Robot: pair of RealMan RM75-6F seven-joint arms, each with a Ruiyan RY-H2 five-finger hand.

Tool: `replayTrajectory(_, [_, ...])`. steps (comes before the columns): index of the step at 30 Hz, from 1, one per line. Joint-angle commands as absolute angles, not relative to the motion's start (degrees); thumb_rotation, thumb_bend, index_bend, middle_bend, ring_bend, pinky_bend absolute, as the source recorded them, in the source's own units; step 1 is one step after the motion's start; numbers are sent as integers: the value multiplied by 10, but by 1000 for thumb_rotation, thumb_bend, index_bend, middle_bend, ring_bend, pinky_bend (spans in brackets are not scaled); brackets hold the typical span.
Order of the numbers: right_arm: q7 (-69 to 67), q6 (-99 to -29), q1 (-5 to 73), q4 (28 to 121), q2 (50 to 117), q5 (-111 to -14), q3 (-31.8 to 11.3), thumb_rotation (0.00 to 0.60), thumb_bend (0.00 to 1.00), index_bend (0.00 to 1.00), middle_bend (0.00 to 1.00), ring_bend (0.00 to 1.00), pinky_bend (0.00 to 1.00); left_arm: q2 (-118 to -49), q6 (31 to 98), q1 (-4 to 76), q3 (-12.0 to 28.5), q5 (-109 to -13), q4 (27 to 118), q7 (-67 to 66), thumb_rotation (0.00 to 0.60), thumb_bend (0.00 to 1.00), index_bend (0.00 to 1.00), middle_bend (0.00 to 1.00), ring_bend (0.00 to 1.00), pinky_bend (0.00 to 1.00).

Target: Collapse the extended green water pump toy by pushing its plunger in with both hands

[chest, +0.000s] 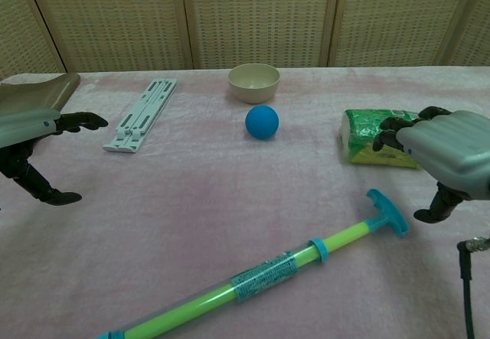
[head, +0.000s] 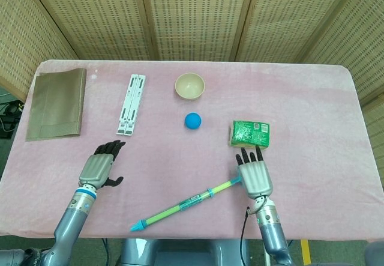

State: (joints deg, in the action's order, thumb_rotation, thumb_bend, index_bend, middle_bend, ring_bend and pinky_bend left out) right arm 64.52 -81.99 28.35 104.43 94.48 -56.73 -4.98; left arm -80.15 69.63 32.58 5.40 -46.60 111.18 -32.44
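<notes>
The green water pump toy lies slanted on the pink table, its blue tip near the front edge and its blue T-handle beside my right hand. A short stretch of plunger rod shows between the blue collar and the handle. My left hand hovers with fingers spread, well left of the toy and holding nothing. My right hand is open too, fingers extended, just right of the handle and apart from it.
A green packet lies right behind my right hand. A blue ball, a beige bowl, a white folding stand and a brown cloth lie further back. The table's front edge is close to the toy's tip.
</notes>
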Motion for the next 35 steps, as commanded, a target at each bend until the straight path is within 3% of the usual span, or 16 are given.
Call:
replayTrajectory(1, [640,-826,278,1048,935,-562,-55,600,346,161,16,47,52,-794,698,320,51,-473,1113,-314,600,258,25,0,0,0])
replayTrajectory(9, [570,-826,259,1059,890,-587,-50,600,340,159,0,0,3,-768,723,285,23,-545,1102,-270,600,259,12,0,0,0])
replayTrajectory(14, [486,-825,236,1060,846,-649,-22,600,314,155,0,0,0,-749,769,242,-8,-632,1073,-218,600,246,6,0,0,0])
replayTrajectory(20, [296,-852,193,989,797,-795,32,600,241,110,0,0,0,-737,859,169,-47,-739,995,-142,600,91,0,0,0,0])
replayTrajectory(27, [168,-911,147,900,789,-874,58,600,185,43,0,0,0,-730,915,117,-63,-779,945,-108,600,87,0,0,0,0])
replayTrajectory(35, [100,-946,117,853,788,-903,53,600,183,39,0,0,0,-713,931,86,-59,-797,929,-79,600,87,0,0,0,0])
